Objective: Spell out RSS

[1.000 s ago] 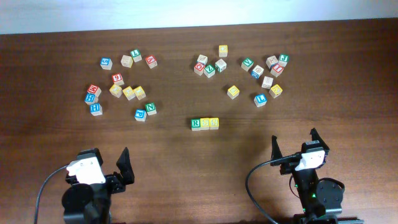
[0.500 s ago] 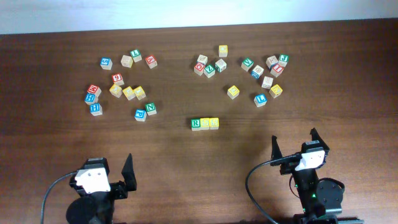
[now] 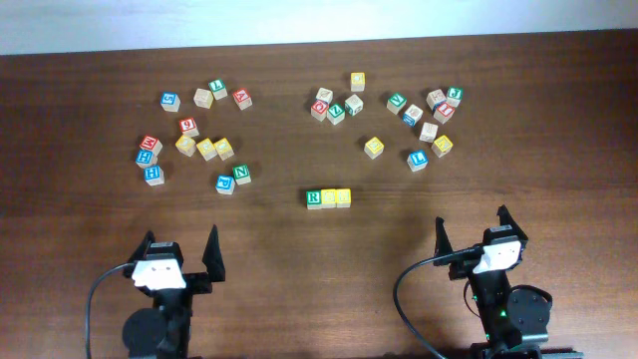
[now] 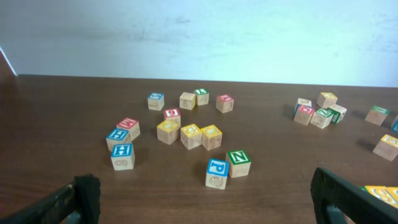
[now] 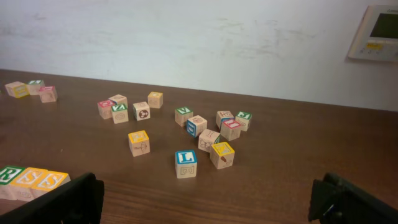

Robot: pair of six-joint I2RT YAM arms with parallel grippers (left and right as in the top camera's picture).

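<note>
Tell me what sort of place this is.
Probably an indoor robotics lab bench: a dark wooden table against a plain white wall, scattered small wooden letter cubes, a beige wall control panel.

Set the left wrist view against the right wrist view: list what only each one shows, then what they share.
Only left wrist: the green N cube beside a blue cube, and the blue H cube. Only right wrist: the RSS row with readable letters, the blue L cube and a wall panel. Both: the wooden table, the pale wall, and the middle cluster's far yellow cube.
</note>
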